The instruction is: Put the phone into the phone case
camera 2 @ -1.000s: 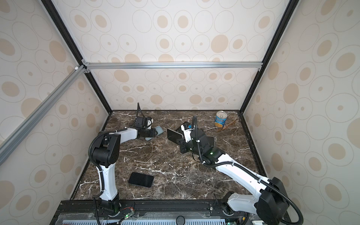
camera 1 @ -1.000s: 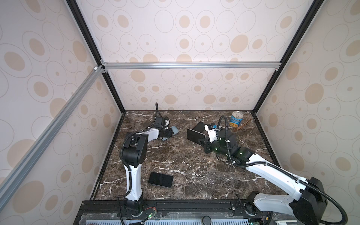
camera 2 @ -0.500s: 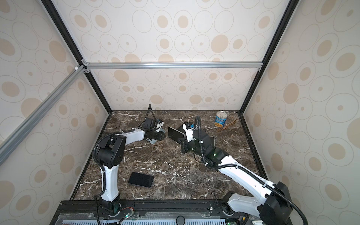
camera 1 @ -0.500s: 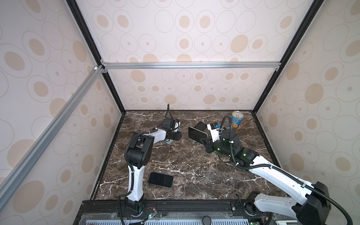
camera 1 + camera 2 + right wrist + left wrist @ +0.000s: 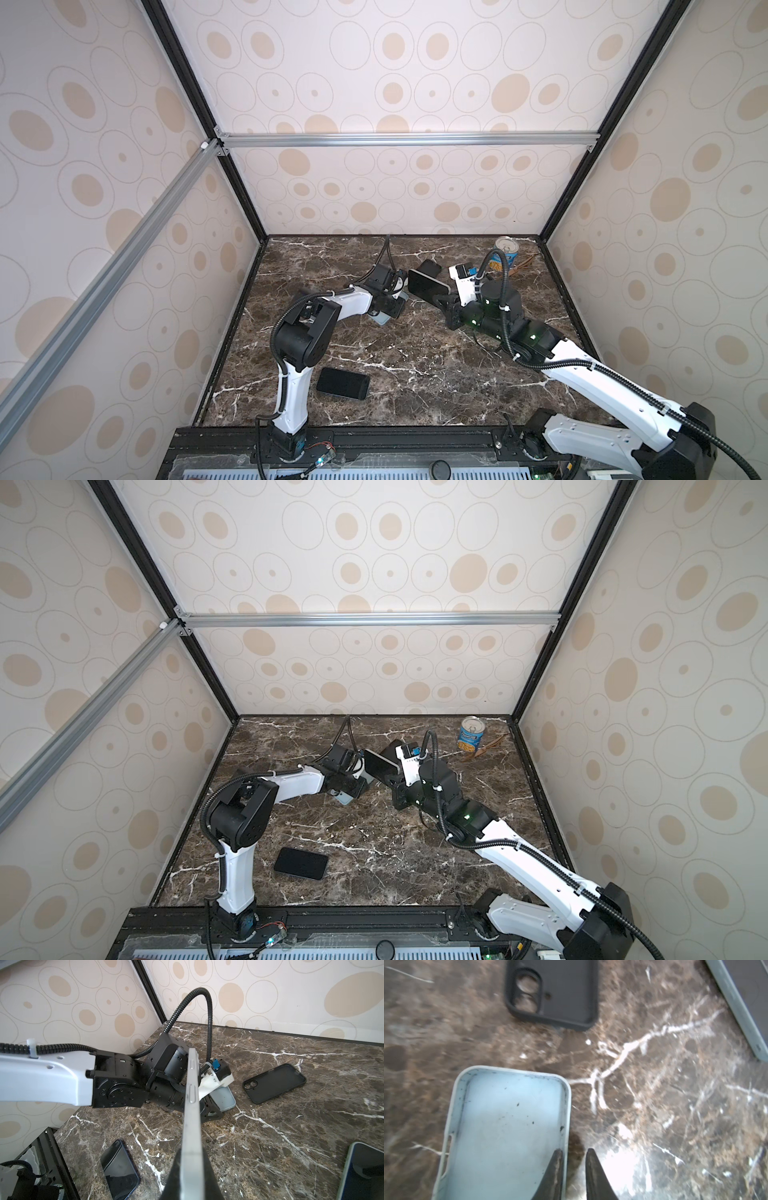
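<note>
My right gripper is shut on the phone and holds it on edge above the table. In both top views the phone shows its dark face beside my right gripper. A light blue phone case lies open side up on the marble, just left of the phone. My left gripper stands astride one side wall of the case. Its inner finger is against the wall and its outer finger stands a little clear.
A black case lies behind the phone. A black phone lies near the front left. A pale-edged phone lies by the right arm. A tin can stands at the back right.
My left gripper has swung right towards the middle, the light blue case has shifted with it, and its jaws have narrowed around the case wall. The right gripper and phone barely moved.
</note>
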Motion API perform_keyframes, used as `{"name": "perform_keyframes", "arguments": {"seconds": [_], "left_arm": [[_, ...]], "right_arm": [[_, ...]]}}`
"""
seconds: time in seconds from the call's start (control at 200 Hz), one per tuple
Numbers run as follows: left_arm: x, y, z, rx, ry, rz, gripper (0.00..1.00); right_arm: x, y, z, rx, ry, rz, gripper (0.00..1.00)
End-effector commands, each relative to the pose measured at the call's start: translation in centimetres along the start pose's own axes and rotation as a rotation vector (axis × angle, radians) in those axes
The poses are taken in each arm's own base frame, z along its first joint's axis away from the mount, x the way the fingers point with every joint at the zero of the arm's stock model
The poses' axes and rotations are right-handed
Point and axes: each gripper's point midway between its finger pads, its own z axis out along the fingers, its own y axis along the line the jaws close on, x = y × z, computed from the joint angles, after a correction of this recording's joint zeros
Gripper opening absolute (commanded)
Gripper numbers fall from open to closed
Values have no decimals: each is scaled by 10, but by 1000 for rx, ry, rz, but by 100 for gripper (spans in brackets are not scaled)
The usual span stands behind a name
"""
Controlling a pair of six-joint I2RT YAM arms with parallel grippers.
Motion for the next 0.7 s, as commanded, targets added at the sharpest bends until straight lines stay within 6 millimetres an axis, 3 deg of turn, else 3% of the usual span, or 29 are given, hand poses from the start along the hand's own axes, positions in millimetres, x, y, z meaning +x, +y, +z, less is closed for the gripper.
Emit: {"name": "perform_keyframes", "arguments": {"seconds": [0.0,0.24,0.44,0.555,0.615,0.695], "left_arm": [[68,-19,7,41,214,5,15],[97,-64,-5,158,302,123,11],[118,-85,-15,210,340,228,10],[108,-87,-21,190,314,233,22],[95,-85,-27,158,282,222,32],[78,-87,-39,134,226,193,37]], "right_arm": [[-15,0,-11,12,-65,-28,0],[-17,-5,-23,42,-81,-38,0],[-15,-10,-28,69,-70,-36,0],[-14,-12,-31,82,-62,-32,0],[-16,-12,-33,87,-59,-34,0],[-18,-12,-36,97,-48,-42,0]]}}
